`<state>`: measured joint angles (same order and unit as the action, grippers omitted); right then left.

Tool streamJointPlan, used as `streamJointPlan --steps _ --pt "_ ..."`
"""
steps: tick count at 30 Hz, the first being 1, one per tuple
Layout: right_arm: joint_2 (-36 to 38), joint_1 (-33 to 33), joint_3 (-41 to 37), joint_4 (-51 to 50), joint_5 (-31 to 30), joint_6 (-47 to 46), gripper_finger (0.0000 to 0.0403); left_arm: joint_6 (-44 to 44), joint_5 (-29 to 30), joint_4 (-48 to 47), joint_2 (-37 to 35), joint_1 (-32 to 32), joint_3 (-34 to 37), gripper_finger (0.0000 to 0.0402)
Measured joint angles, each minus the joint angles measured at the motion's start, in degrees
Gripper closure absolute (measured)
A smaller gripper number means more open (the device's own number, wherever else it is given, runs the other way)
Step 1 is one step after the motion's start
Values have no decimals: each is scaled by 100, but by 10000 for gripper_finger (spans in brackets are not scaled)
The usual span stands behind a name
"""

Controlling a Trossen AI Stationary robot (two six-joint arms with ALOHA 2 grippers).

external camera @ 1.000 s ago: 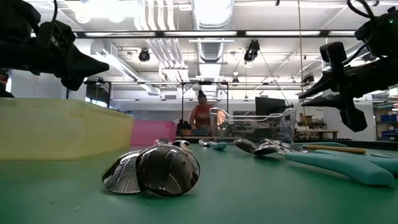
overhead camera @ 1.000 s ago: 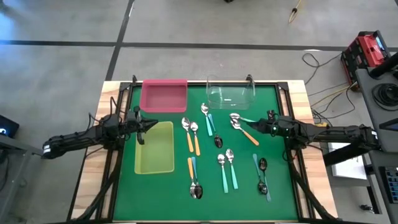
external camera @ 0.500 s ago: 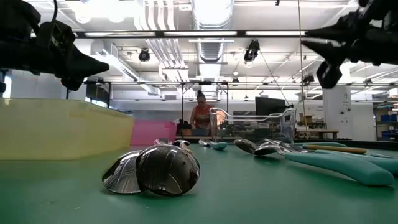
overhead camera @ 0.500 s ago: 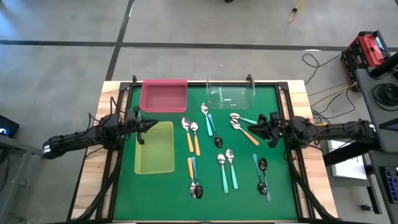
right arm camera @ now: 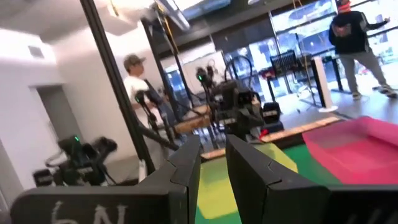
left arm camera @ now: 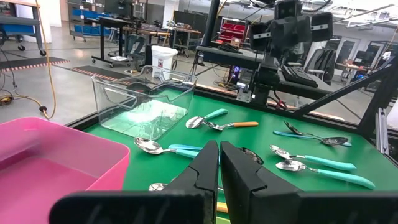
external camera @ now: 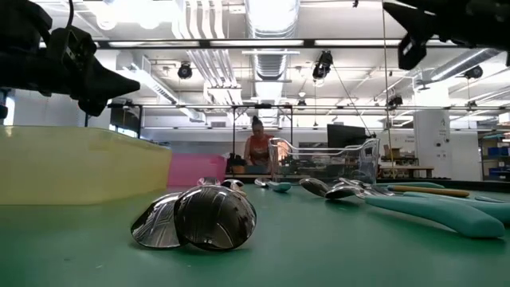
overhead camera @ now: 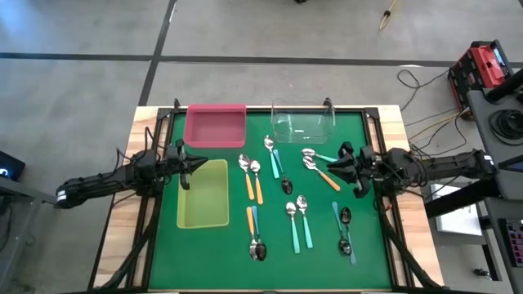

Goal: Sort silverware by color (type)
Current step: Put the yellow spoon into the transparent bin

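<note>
Grey concrete floor (overhead camera: 82, 33), ceiling ducts (external camera: 271, 16) and strip lights overhead.

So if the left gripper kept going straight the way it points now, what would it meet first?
Probably nothing soon: the left gripper, nearly shut and empty, points across the mat above the yellow-green tray's corner toward the right gripper. The spoons lie lower, though depth is unclear.

We look straight down on the whole table (overhead camera: 270, 196) from above, level across it from its near edge, plus from each wrist.
</note>
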<state>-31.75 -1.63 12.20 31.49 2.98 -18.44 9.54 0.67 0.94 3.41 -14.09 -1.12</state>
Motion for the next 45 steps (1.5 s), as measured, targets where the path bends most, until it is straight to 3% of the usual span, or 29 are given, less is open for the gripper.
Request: streamJointPlan --steps 8,12,14,19,25,35,41,45 --pt "-1285 0 1236 -1285 -15 470 335 238 0 170 3 0 2 401" --pt "-1732 0 1786 -1539 -265 687 335 1961 -157 1080 11 2 2 401" --pt "-1941 0 1982 -1826 -534 789 335 2366 -191 1744 38 9 2 401" --pt "-2322 2 2391 -2180 -1115 1179 335 2099 -423 2801 224 17 2 401" --pt "-2660 4 2696 -2670 -1754 1330 335 1905 -172 3579 635 17 3 401" --pt "-3152 2 3011 -2631 -1805 2150 335 1990 -630 5107 1729 119 -1 401" --pt "-3524 4 3262 -2641 -1805 2147 335 1719 -1040 5038 2505 384 -633 401" --pt "-3812 2 3597 -2675 -1806 1856 335 1303 -1197 4289 3067 443 -1316 402"
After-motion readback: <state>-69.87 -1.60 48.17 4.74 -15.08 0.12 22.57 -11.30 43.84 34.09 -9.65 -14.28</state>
